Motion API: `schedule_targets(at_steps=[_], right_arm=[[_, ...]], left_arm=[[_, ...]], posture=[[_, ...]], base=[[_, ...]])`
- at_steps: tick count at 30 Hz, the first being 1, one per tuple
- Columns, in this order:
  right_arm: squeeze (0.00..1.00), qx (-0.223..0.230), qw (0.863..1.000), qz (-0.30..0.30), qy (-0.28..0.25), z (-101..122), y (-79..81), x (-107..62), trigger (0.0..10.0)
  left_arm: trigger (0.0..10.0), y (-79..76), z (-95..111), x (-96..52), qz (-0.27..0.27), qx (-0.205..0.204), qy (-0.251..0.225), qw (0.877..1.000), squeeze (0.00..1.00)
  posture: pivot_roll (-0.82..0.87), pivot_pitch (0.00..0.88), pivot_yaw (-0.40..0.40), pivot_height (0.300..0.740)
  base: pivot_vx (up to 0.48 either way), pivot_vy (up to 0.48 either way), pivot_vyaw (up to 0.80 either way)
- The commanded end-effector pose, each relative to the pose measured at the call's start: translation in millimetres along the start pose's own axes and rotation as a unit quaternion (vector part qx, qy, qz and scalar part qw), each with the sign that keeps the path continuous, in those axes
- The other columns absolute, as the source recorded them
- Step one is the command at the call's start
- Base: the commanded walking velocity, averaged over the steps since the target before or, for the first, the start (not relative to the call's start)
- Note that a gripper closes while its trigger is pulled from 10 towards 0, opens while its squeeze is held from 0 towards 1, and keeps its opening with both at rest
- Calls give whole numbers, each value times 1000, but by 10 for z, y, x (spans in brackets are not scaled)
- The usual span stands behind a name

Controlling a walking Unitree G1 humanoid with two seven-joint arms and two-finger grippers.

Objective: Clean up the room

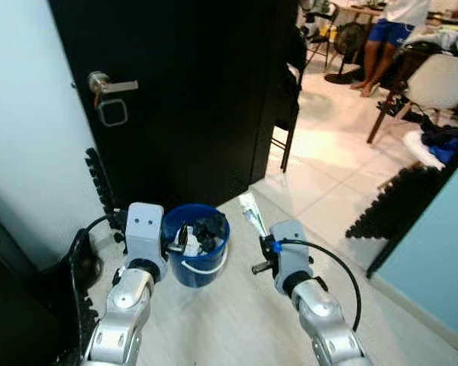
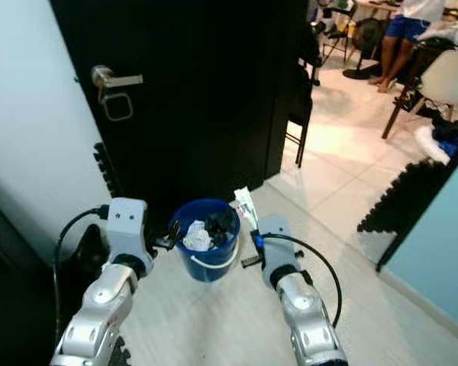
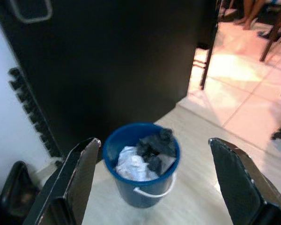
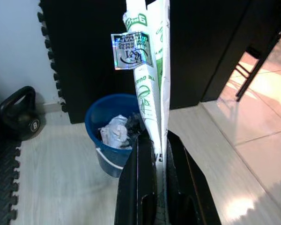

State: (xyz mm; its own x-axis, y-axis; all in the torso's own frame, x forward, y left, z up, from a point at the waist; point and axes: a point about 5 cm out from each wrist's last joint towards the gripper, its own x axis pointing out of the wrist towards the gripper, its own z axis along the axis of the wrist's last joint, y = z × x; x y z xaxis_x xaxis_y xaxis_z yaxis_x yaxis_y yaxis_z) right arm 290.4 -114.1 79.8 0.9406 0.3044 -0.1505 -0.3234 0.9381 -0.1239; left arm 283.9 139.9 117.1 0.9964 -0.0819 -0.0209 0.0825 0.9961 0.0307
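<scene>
My right gripper [image 4: 155, 154] has its jaws clamped on a wrapper [image 4: 150, 75] beside the bucket [image 1: 197, 244]; left gripper [image 3: 154, 183] jaws apart before it.

Left gripper [image 3: 161, 183] fingers [image 3: 72, 180] spread wide, framing blue bucket [image 3: 141, 168] at frame centre. Bucket holds white crumpled paper [image 3: 131, 164], dark rags [image 3: 155, 147]. Black door [image 3: 112, 61] behind; bright tiled floor [image 3: 234, 93] upper right.
</scene>
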Motion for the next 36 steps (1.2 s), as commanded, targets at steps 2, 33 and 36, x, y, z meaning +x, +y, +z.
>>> schedule_targets(at_steps=[2,33,36], right_arm=[[0,2,1000,6,3,-19,27,9,10000],[0,-7,1000,-3,30,-111,25,72,10000],[0,-6,1000,-3,30,-116,28,73,10000]], left_arm=[[10000,17,11,-8,2,3,-2,1000,0],[10000,8,-13,-19,-10,12,5,1000,0],[10000,7,-12,-18,-9,12,5,1000,0]], posture=[[73,46,-39,740],[76,47,-37,740],[77,48,-37,740]], base=[[388,0,0],[386,0,103],[385,0,0]])
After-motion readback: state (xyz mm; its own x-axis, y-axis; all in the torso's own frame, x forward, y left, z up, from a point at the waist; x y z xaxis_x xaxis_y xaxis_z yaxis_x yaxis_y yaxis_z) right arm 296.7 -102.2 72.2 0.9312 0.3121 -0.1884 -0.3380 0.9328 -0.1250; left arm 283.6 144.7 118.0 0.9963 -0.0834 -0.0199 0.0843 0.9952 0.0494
